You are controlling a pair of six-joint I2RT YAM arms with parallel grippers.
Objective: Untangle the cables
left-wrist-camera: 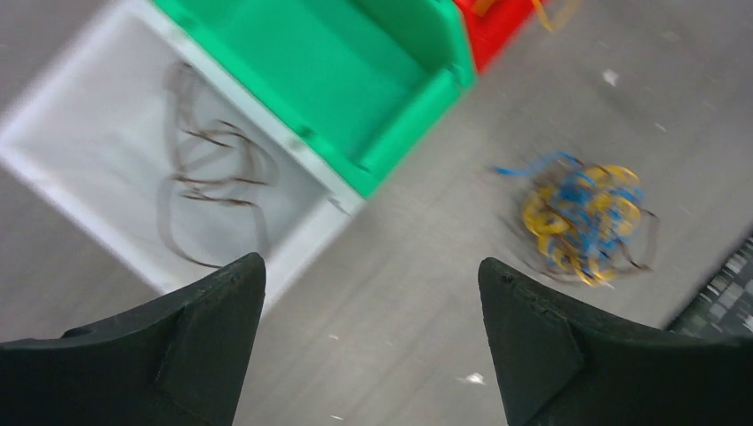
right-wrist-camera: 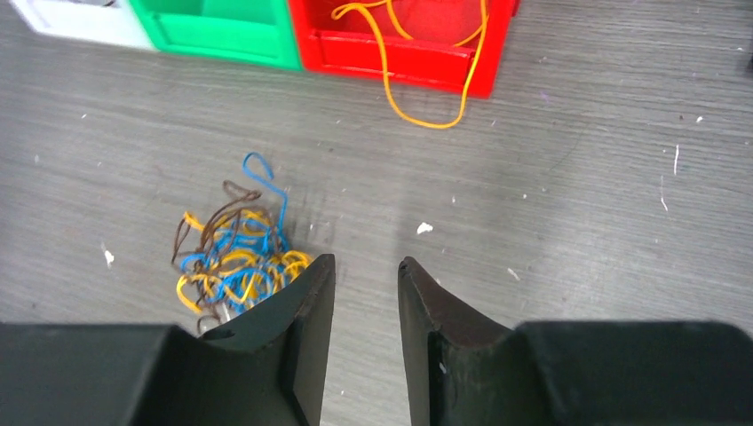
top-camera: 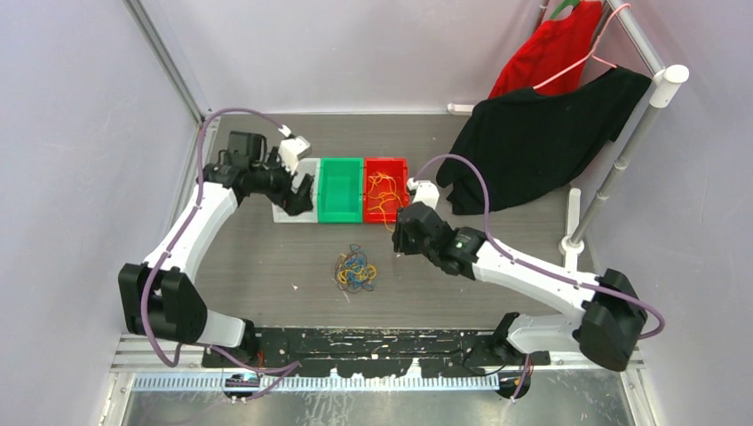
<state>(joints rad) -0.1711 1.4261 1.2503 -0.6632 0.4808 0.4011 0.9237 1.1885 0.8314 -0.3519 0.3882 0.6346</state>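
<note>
A tangle of orange-yellow, blue and dark brown cables [top-camera: 355, 269] [left-wrist-camera: 582, 222] [right-wrist-camera: 235, 262] lies on the grey table, in front of three bins. A loose brown cable [left-wrist-camera: 213, 177] lies in the white bin [left-wrist-camera: 311, 231] [top-camera: 284, 216]. An orange cable [top-camera: 384, 193] [right-wrist-camera: 426, 89] sits in the red bin [top-camera: 400, 164] [right-wrist-camera: 400, 58], one loop hanging over its front wall. My left gripper [top-camera: 300, 191] [left-wrist-camera: 368, 262] hovers over the white bin's near edge, open wide and empty. My right gripper [top-camera: 400, 244] [right-wrist-camera: 366, 260] is right of the tangle, jaws partly apart with nothing between them.
A green bin [top-camera: 339, 188] [left-wrist-camera: 355, 71] [right-wrist-camera: 222, 40] stands between the white and red ones. A black cloth [top-camera: 542, 133] and a red garment [top-camera: 550, 49] hang from a white rack [top-camera: 622, 155] at the back right. Purple walls close in both sides.
</note>
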